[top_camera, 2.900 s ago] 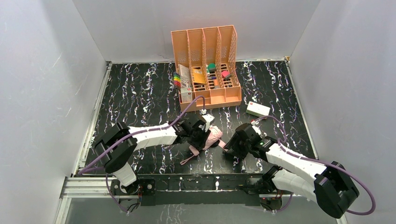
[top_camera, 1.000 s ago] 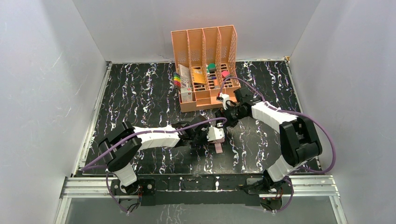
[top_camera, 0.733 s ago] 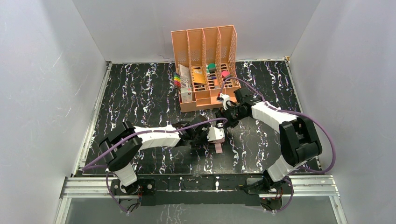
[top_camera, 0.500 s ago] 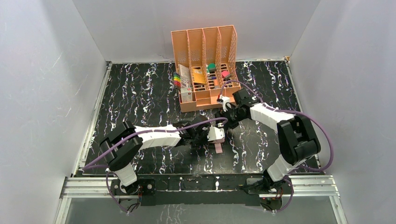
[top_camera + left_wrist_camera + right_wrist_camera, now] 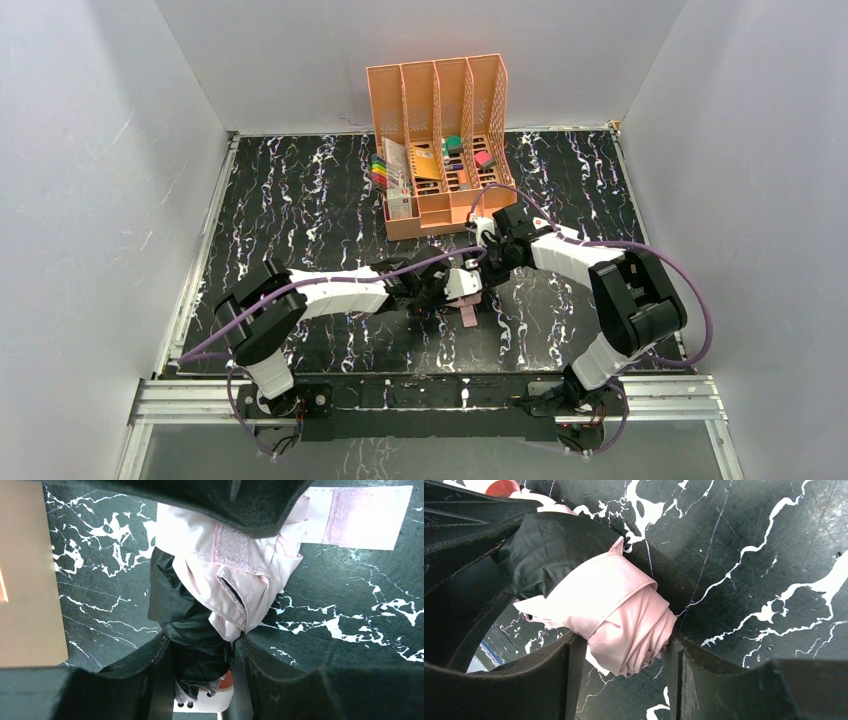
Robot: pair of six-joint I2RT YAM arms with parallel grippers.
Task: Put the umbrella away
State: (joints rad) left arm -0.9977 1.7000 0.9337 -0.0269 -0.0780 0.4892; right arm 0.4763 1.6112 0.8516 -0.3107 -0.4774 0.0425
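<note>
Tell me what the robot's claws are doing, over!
Left claw gripping umbrella. Right claw pinching its rolled pink end. Strap lying undone. Orange organiser just behind, not blocking.

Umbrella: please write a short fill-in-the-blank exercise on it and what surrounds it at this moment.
1. The umbrella has fabric that is pale pink on one side and ____ on the other.
2. The organiser standing beyond the umbrella is ____ in colour.
3. The umbrella sits between the fingers of ____ arms.

Missing words: black; orange; both.
</note>
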